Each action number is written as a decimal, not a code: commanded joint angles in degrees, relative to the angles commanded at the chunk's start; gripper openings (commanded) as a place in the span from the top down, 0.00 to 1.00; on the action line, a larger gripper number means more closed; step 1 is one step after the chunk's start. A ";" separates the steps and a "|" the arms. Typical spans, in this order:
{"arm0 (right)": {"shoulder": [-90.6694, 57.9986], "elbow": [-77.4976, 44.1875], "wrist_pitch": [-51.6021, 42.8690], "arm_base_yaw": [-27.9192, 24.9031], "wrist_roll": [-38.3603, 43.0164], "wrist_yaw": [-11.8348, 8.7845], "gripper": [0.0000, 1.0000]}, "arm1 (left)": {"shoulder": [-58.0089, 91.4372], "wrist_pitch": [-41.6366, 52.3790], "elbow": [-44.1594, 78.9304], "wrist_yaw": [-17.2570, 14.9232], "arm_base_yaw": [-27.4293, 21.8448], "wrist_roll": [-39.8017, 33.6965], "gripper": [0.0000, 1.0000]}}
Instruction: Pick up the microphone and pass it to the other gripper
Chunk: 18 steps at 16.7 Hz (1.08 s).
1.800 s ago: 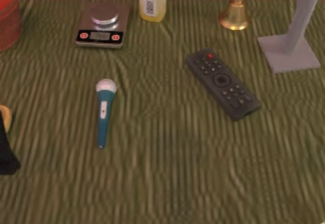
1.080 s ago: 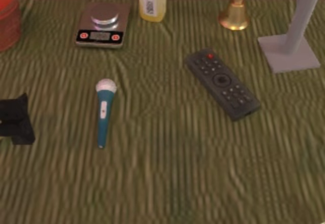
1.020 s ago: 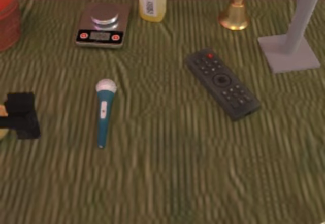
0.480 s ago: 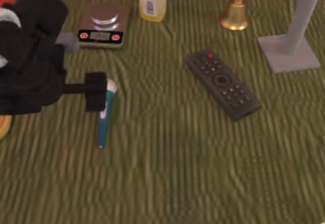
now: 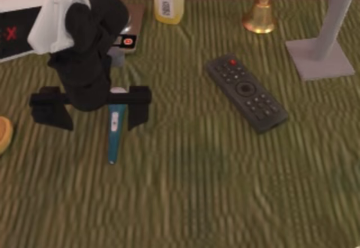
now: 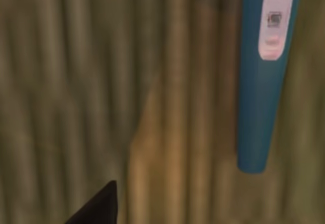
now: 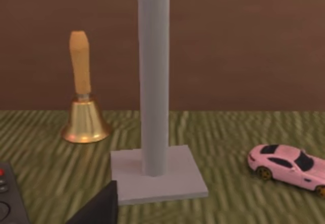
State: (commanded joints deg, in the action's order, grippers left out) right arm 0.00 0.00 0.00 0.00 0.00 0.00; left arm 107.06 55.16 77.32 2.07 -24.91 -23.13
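Since half a second ago the left arm has swung further over the worktop, and the left gripper (image 5: 93, 108) now hangs above the microphone (image 5: 115, 132) instead of beside its head. Fingers spread wide: one finger (image 5: 52, 108) stands well left of the handle, the other (image 5: 139, 107) just right of it, so the opening is off-centre and the mic sits close to the right-hand finger. Microphone lies flat on the green cloth (image 5: 197, 192), left of centre, head toward the far edge and mostly hidden under the wrist, teal handle pointing near. Left wrist view confirms the handle (image 6: 261, 82) with its white switch strip lying untouched on the cloth. Judgement: approach step, grasp not yet made; wide opening leaves room to straddle the slim handle. Right arm is parked off the right side; its fingers' state cannot be told. Remote (image 5: 246, 92) lies well to the right.
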 joint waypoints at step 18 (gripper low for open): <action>0.00 0.00 0.00 0.00 0.00 0.00 0.00 | 11.28 -20.18 -8.87 -0.14 0.67 0.83 0.00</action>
State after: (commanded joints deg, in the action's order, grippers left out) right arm 0.00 0.00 0.00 0.00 0.00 0.00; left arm 118.33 34.98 68.45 1.92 -24.24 -22.30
